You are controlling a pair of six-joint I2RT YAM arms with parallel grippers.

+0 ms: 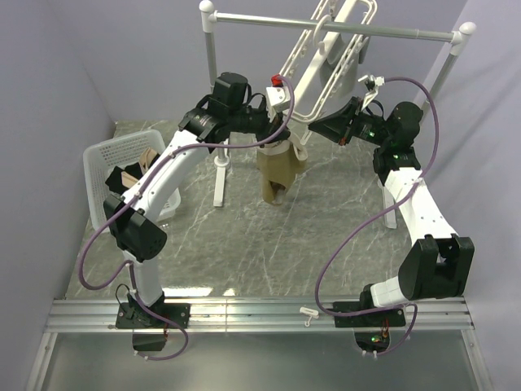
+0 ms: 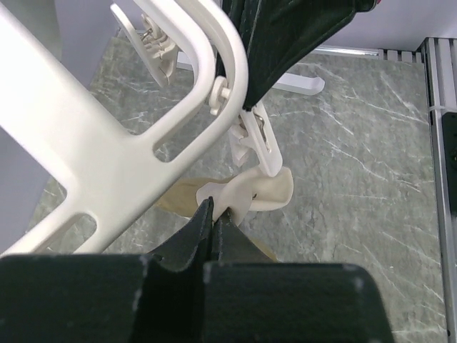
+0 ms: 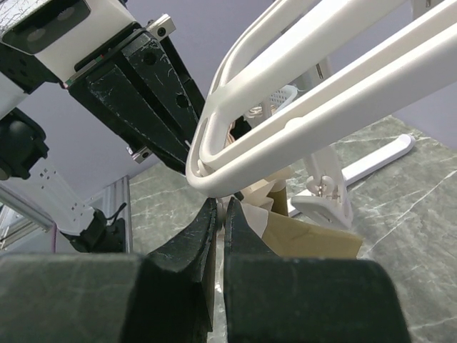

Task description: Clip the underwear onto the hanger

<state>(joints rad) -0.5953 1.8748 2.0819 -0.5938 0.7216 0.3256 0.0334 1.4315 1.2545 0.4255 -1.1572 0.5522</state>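
Left jaws: black, pressed fully together on the pale top edge of the tan, soft-fabric underwear (image 1: 275, 169). The underwear hangs down from them in mid-air above the grey-green marbled counter (image 1: 244, 244), approx. centre of the scene.

Right jaws: black, also shut, w/ tips right under the rounded lower corner of the white plastic rectangular drying hanger (image 3: 343, 107). Can't tell whether they nip its rim or only touch it.

The two sets of jaws face each other, the left jaws coming in from the left and the right jaws from the right, w/ the hanger corner between them.

A small white dangling clip (image 2: 253, 139) on that corner points down at the underwear's pale band. Its tip meets the cloth, but whether it bites is unclear.

The hanger tilts up and away toward the far side. It is hooked over the silver metal rail stand (image 1: 407, 32), which has white posts.

At left on the counter sits a white plastic lattice basket (image 1: 102, 159) holding beige and dark cloth pieces (image 1: 134, 171).
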